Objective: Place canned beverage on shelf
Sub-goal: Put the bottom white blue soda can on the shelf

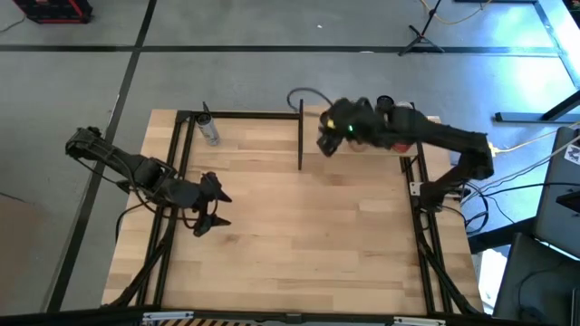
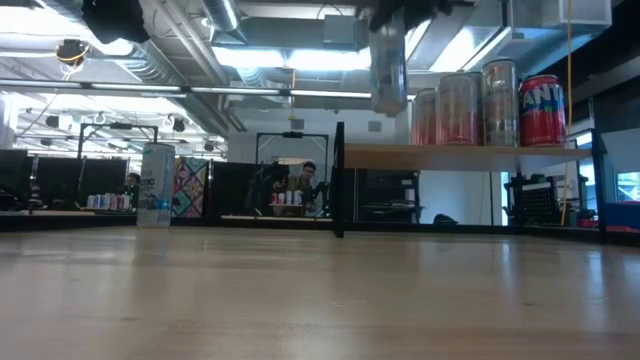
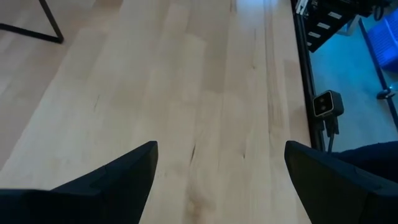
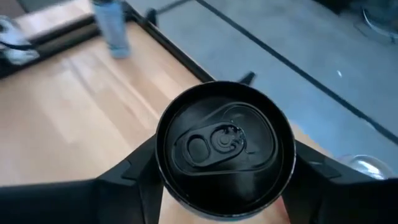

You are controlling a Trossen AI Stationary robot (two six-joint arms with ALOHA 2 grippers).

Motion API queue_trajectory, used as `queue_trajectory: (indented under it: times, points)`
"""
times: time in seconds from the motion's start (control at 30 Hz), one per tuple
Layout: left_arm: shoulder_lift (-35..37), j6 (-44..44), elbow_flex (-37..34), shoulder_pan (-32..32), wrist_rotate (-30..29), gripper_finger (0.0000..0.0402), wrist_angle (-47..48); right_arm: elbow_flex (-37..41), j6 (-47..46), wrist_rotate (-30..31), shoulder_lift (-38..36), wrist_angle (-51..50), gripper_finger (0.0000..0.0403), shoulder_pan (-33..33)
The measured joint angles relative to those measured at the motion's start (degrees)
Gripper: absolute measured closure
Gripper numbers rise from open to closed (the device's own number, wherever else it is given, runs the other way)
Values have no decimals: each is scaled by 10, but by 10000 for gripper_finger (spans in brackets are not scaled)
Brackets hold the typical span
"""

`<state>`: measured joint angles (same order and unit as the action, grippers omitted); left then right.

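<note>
1. While the left gripper (image 1: pixel 216 206) waited open over the table (image 1: pixel 299 235), the right gripper (image 4: pixel 221 180) clutched the can (image 4: pixel 224 146).
2. It hung airborne beside the shelf (image 2: pixel 465 155), where more cans (image 2: pixel 490 103) stood.

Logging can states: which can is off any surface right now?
The silver can in the right gripper, hanging above the shelf. Four cans stand on the shelf; another stands on the table.

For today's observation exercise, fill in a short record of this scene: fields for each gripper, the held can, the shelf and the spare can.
right gripper: shut on the black-topped can, raised by the shelf's left end
left gripper: open, empty, high over the table
shelf: four cans on it, one red
spare can: upright, far left corner of the table
</note>
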<state>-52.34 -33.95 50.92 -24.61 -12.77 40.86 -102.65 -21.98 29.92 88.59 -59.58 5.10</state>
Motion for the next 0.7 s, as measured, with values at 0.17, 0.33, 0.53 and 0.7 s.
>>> queue_trajectory:
  times: [0.17,0.33,0.53,0.7]
  points:
    - [0,0,0,9,-2,62,-1,0,59,-57,12,7,181,89]
    - [0,0,0,20,-14,62,-2,14,122,-102,21,70,181,142]
    - [0,0,0,28,-21,62,-1,44,135,-159,21,71,181,181]
    - [0,0,0,28,-32,62,-1,49,146,-160,20,80,181,188]
